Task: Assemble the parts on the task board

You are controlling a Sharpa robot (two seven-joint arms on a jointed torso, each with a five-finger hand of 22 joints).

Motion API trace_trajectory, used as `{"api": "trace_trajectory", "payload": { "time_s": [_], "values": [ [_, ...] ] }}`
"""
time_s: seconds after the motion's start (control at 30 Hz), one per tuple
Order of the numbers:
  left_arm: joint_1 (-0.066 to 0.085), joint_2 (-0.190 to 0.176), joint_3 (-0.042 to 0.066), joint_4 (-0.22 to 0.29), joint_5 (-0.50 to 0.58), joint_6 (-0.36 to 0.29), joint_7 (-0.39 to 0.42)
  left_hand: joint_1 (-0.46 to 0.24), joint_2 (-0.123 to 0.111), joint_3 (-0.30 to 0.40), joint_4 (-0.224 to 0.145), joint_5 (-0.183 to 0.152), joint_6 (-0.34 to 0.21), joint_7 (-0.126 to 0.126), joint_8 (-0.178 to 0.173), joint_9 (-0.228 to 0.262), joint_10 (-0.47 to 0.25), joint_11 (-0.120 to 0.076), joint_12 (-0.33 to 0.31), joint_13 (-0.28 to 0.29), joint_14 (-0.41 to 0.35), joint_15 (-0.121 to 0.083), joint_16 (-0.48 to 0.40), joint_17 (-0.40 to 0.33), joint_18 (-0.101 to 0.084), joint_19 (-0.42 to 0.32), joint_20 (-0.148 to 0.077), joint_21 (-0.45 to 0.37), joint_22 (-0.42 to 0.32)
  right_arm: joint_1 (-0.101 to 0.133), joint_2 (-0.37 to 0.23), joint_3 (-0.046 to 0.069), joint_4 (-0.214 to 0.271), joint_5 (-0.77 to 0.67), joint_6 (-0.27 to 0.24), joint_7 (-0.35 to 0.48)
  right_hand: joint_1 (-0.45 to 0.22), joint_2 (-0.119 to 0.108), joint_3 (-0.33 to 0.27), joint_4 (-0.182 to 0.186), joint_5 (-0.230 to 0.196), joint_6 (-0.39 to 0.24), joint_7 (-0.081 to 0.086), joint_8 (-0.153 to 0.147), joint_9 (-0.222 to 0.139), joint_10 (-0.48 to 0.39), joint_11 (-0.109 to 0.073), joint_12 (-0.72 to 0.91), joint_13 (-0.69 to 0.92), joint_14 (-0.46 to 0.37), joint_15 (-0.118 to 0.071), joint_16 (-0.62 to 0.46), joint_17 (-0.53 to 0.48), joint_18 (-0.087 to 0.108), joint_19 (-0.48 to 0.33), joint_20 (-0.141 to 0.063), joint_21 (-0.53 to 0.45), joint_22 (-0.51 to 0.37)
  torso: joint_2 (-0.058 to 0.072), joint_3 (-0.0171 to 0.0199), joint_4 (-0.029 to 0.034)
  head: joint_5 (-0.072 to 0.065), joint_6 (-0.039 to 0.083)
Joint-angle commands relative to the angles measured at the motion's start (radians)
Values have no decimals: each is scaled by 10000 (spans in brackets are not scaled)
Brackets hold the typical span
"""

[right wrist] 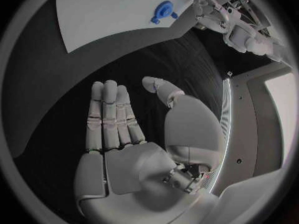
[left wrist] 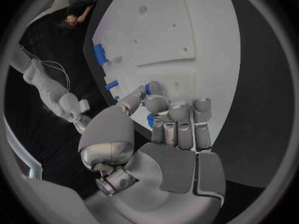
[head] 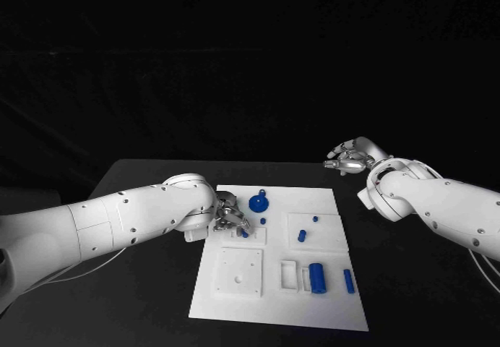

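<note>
A: Left robot hand (head: 230,219)?
B: At the board's (head: 313,311) 10 o'clock corner, fingers curled down on a small blue part (left wrist: 150,119); looks pinched.
A: Right robot hand (head: 349,159)?
B: Off the board at 1 o'clock, over the tabletop (head: 417,289), fingers apart, holding nothing.
A: Other parts?
B: Round blue one (head: 259,201) at 11, cylinder (head: 316,277) at 5.

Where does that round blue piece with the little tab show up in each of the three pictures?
Head view: round blue part near the task board's far edge, beside the left robot hand.
Left wrist view: I cannot pick it out.
Right wrist view: round blue part on the board.
Shared landmark: the white task board.
</note>
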Motion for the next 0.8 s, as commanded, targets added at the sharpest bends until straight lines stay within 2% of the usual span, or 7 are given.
{"api": "trace_trajectory", "payload": {
  "time_s": [0.03,0.23,0.5,0.8],
  "values": [
    [5,30,6,28,-80,23,72,287,74,13,-157,-101,27,61,-80,24,16,-64,-49,10,150,-170,-11,-16,152,-79,-1665,61,-24,-2,1,4,14,-15,112,113,-19,88,21,-62,51,-3,80,8,-5,-61,12,56,-13,-70,-15,-67,-11,73,38,35,-38,230,3,-3,-1,0,-6],
    [-2,56,5,15,-74,27,108,248,28,-66,-137,-126,36,71,-105,44,18,-53,-52,10,147,-160,-9,-18,137,-82,-1653,77,-46,-3,5,4,15,-12,113,117,-21,89,20,-62,53,-4,80,8,-5,-62,13,58,-18,-71,-15,-67,-11,73,38,35,-40,230,3,-2,1,-1,-11],
    [-8,45,4,-41,-70,-122,118,13,-310,-179,173,-167,48,73,-156,99,15,-51,-63,13,139,-154,-4,-23,139,-72,-1647,86,-120,-3,-3,4,16,-8,111,119,-22,90,20,-63,55,-6,81,7,-6,-64,13,62,-23,-72,-14,-67,-11,73,37,36,-41,230,1,3,-1,-2,-6],
    [-9,-24,6,-7,-70,-220,135,-92,-388,-176,408,-169,42,70,-175,151,8,-55,-70,22,129,-163,1,-23,154,-62,-1649,100,-162,-6,-15,4,13,-4,101,125,-26,89,18,-63,56,-9,82,5,-6,-65,14,65,-29,-73,-13,-67,-11,73,37,37,-43,231,6,-2,-14,-10,1]
  ]
}}
